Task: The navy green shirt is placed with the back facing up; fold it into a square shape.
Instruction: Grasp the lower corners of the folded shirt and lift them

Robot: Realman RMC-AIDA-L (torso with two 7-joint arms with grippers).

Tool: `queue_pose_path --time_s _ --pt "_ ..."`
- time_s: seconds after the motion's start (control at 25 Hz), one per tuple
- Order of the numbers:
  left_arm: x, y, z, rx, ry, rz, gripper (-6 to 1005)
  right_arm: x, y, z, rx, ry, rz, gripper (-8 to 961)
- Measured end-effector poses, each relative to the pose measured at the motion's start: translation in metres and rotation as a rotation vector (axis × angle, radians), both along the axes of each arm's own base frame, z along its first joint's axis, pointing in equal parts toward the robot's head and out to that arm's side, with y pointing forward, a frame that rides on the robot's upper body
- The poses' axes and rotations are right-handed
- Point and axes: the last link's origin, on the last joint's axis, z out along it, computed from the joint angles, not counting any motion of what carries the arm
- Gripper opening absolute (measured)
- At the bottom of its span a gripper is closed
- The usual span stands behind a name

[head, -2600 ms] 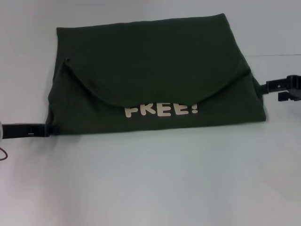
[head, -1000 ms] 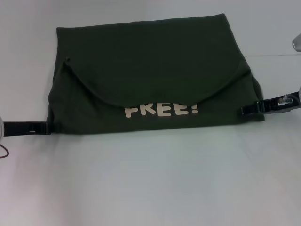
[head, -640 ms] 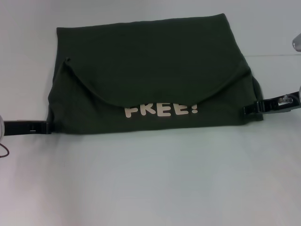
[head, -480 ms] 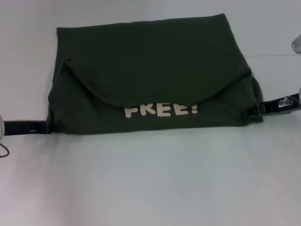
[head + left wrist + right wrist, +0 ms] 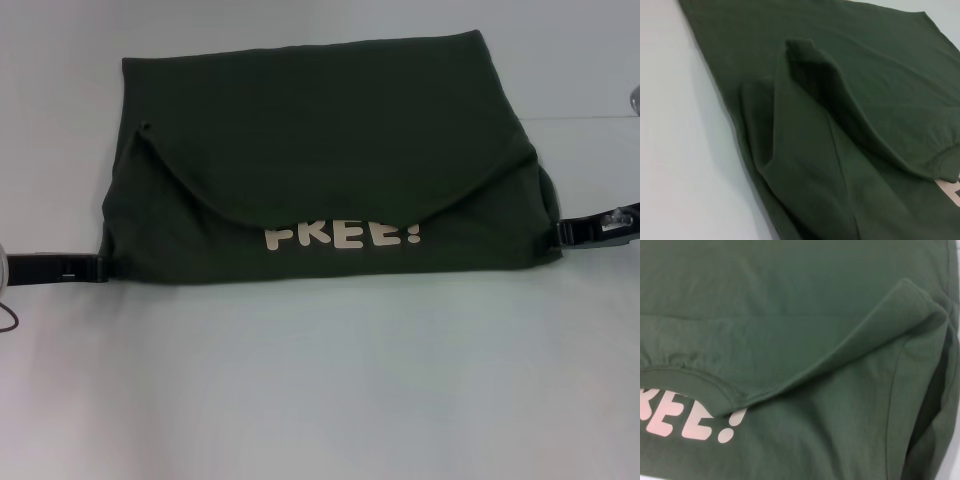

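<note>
left gripper (image 5: 98, 268) lies low and flat at the near left corner of the navy green shirt (image 5: 330, 130), black fingers reaching in from the head view's left edge, tip touching the cloth edge. it looks like the fingers are pressed together on that corner, but the tip merges with the dark fabric so can't tell for sure. right gripper (image 5: 566, 232) comes in from the right edge, also low and nearly level, tip just at the shirt's near right corner, touching or just beside it; whether it pinches cloth or is spread, can't tell from here. neither wrist view shows its own fingers.

one shirt, lying on the white table (image 5: 320, 380), centre to far half of the head view, already partly folded into a wide slab. a curved flap is folded over toward the near side and covers the top of the cream lettering (image 5: 343, 235); the lettering reads roughly "free!" with upper parts hidden. one line of lettering, five characters.

left wrist view: shirt (image 5: 840, 125) fills most of it, one raised ridge of folded cloth running across, a bit of cream print at the edge, table (image 5: 675, 150) alongside.

right wrist view: shirt (image 5: 790, 315) close up, the flap's hem curving over the lettering (image 5: 695, 422), a stacked fold at the corner.

two grippers, one shirt, one table.
</note>
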Motion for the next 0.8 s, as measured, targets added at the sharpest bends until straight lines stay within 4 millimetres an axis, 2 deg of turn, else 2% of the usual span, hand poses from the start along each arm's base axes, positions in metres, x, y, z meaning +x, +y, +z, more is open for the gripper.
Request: queue_pose_path --time_s 0.12,0.44,0.64,0.8 --pt "0.001 0.000 0.000 -0.003 -0.003 -0.002 51 0.001 0.000 0.001 0.004 -0.001 -0.001 45" --pt "0.005 -0.007 0.012 -0.066 -0.065 -0.010 51 0.001 -0.006 0.013 -0.020 0.014 0.011 44" --pt "0.008 -0.021 0.027 -0.149 -0.136 -0.022 51 0.005 -0.027 0.033 -0.056 0.070 0.011 48" --pt "0.014 -0.036 0.041 -0.224 -0.194 -0.047 51 0.012 -0.050 0.047 -0.082 0.150 -0.008 50"
